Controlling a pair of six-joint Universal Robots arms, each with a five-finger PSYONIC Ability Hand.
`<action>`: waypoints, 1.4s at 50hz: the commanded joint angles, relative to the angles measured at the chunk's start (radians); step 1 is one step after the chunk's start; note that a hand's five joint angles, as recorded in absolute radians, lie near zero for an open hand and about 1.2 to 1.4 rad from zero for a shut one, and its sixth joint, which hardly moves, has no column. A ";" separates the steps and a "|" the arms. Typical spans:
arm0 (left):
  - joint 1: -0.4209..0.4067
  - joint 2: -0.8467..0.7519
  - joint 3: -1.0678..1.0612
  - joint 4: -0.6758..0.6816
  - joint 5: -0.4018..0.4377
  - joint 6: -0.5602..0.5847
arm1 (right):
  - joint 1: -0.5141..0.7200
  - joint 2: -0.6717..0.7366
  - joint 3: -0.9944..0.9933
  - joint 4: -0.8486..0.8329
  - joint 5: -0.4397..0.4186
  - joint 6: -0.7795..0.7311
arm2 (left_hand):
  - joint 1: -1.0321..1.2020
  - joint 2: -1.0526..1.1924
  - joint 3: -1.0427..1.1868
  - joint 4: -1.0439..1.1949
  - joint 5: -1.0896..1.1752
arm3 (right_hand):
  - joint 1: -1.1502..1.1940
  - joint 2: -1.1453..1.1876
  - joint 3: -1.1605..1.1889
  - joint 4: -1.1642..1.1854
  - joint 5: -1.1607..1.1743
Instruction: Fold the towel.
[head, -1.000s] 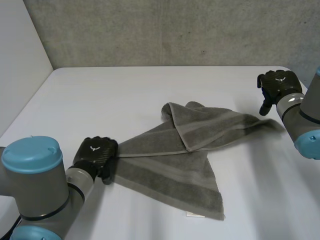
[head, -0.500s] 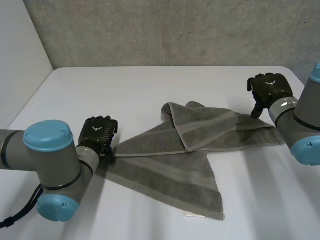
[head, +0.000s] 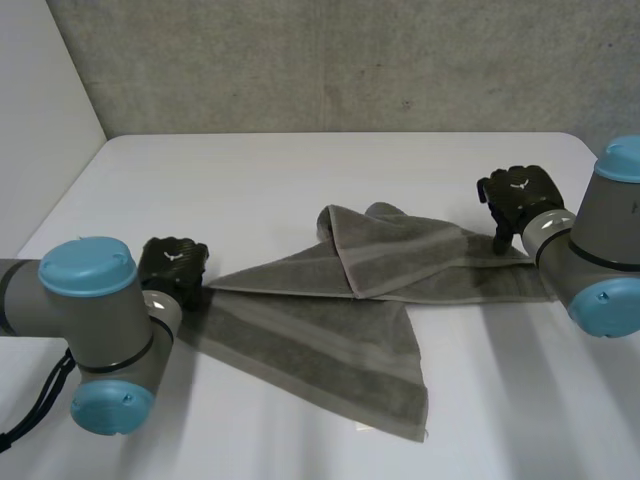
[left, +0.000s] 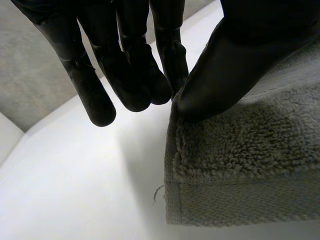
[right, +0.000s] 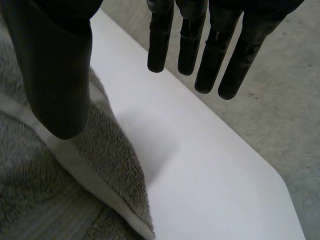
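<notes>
The white table (head: 300, 170) carries one grey towel (head: 320, 330), rumpled and partly folded over itself. The towel sprawls across the table's middle, with corners reaching toward 9, 3 and 5 o'clock. The far edge, toward 12 o'clock, is bare.

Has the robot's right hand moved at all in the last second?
Yes. The right hand has come in from the far right corner of the table toward the left, and is now at the right end of the towel.
</notes>
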 joint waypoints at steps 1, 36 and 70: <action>0.002 0.031 -0.025 0.029 -0.013 -0.002 | 0.000 0.025 0.000 0.001 -0.024 -0.052 | 0.125 0.048 0.054 0.043 0.113 | -0.010 -0.032 -0.016 -0.018 0.008; 0.002 0.108 -0.096 0.052 -0.011 -0.002 | 0.018 0.171 -0.020 -0.078 -0.109 0.015 | 0.125 0.048 0.054 0.043 0.113 | 0.899 0.877 0.893 0.891 0.918; 0.101 0.589 -0.171 0.079 0.055 -0.249 | -0.080 -0.035 -0.389 0.850 -0.521 0.167 | 0.125 0.048 0.054 0.043 0.113 | 0.899 0.877 0.893 0.891 0.918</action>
